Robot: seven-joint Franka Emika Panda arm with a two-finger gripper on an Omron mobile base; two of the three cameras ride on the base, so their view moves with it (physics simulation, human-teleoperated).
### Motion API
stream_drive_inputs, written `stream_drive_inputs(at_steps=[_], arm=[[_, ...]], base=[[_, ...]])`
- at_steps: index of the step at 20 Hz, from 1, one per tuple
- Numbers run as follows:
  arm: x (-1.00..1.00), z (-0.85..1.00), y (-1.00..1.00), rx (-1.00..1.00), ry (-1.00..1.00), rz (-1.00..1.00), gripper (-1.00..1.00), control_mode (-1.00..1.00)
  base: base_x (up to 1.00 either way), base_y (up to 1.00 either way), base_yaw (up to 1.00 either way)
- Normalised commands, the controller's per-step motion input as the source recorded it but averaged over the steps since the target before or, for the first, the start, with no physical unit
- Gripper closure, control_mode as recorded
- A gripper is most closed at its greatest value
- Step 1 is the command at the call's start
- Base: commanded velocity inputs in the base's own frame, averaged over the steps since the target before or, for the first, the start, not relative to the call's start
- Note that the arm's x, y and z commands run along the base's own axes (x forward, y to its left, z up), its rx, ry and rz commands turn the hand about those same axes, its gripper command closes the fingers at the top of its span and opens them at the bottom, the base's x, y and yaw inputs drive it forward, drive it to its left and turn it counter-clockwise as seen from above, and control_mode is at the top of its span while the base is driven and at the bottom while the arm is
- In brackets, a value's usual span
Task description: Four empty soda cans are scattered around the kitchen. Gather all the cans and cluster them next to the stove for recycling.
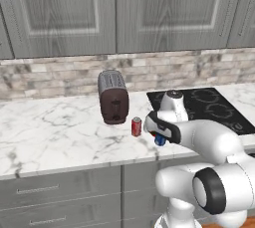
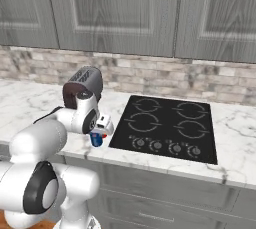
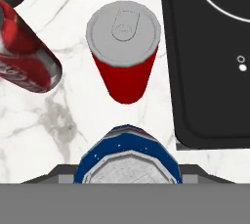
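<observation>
The blue can (image 3: 128, 155) sat clamped in the gripper (image 3: 128, 169), jaws half-open around it, beside the stove (image 2: 167, 128). Lowering it straight, clear of the red can (image 3: 124, 52), seemed wisest

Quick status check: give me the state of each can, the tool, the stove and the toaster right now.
Blue can: upright, between the tool's fingers, beside the stove.
Tool: closed on the blue can.
Plain red can: upright on the counter, beside the stove's edge.
Labelled red can: upright, in front of the toaster.
Stove: nothing on it.
Toaster: upright, slots empty.
</observation>
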Motion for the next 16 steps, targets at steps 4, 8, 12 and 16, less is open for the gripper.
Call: stream_drive_inputs(at_steps=[4,8,12,16], arm=[[0.07,-0.14,0.0,0.0,0.0,0.0,1.0,-1.0],[0.05,-0.12,0.0,0.0,0.0,0.0,1.0,-1.0],[0.04,-0.13,0.0,0.0,0.0,0.0,1.0,-1.0],[0.02,-0.11,0.0,0.0,0.0,0.0,1.0,-1.0]], base=[[0.0,0.0,0.0],[0.0,0.0,0.0],[0.0,0.0,0.0],[0.0,0.0,0.0]])
